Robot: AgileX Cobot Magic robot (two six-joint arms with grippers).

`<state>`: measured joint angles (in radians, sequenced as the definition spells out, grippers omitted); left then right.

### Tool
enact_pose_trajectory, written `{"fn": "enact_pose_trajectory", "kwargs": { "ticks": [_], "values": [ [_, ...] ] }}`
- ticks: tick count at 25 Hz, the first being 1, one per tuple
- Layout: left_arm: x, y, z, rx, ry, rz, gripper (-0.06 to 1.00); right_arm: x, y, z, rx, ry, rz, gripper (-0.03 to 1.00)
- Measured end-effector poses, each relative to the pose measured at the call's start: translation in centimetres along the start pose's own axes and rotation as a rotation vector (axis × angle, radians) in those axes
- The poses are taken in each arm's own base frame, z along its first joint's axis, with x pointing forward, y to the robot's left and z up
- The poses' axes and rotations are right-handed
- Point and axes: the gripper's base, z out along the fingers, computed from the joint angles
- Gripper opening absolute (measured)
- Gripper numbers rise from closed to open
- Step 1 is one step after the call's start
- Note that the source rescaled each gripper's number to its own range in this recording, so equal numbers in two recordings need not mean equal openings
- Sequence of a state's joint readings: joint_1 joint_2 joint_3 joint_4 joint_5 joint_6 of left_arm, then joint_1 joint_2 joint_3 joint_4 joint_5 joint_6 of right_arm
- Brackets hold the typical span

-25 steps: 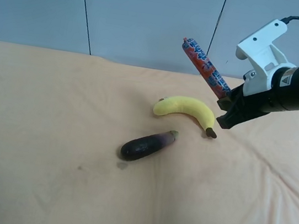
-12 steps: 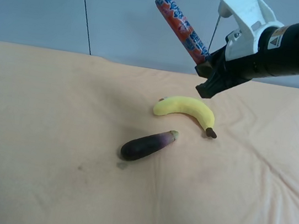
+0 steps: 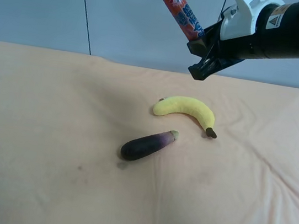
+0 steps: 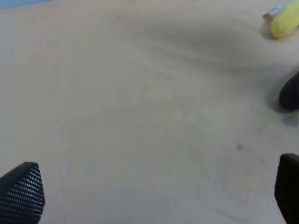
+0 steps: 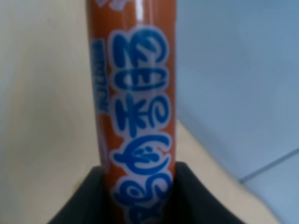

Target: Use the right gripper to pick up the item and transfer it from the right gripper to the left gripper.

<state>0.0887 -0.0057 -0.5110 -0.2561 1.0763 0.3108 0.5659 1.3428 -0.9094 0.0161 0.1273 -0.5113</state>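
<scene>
- Your R gripper is clamped tight on the item, high above the banana, far-right.
- Your L gripper is spread wide w/ nothing in it.

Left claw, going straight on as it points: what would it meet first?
Probably bare tablecloth ahead of the open left claw; eggplant and banana lie off to one side. Depth unclear.

Red item, blue-and-white print, clamped between dark jaws, beige cloth and pale wall behind
</scene>
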Motion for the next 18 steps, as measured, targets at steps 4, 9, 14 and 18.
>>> {"fn": "enact_pose_trajectory", "kwargs": {
  "ticks": [4,9,14,18],
  "values": [
    [0.00,0.00,0.00,0.000,0.000,0.000,1.00,-0.55,0.05,-0.01,0.016,-0.049,-0.005,0.00],
    [0.00,0.00,0.00,0.000,0.000,0.000,1.00,-0.75,-0.05,-0.03,0.028,-0.070,-0.005,0.00],
    [0.00,0.00,0.00,0.000,0.000,0.000,1.00,-0.75,-0.05,-0.03,0.028,-0.070,-0.005,0.00],
    [0.00,-0.01,0.00,0.001,0.000,0.000,1.00,-0.75,-0.06,-0.03,0.029,-0.071,-0.005,0.00]
  ]
}}
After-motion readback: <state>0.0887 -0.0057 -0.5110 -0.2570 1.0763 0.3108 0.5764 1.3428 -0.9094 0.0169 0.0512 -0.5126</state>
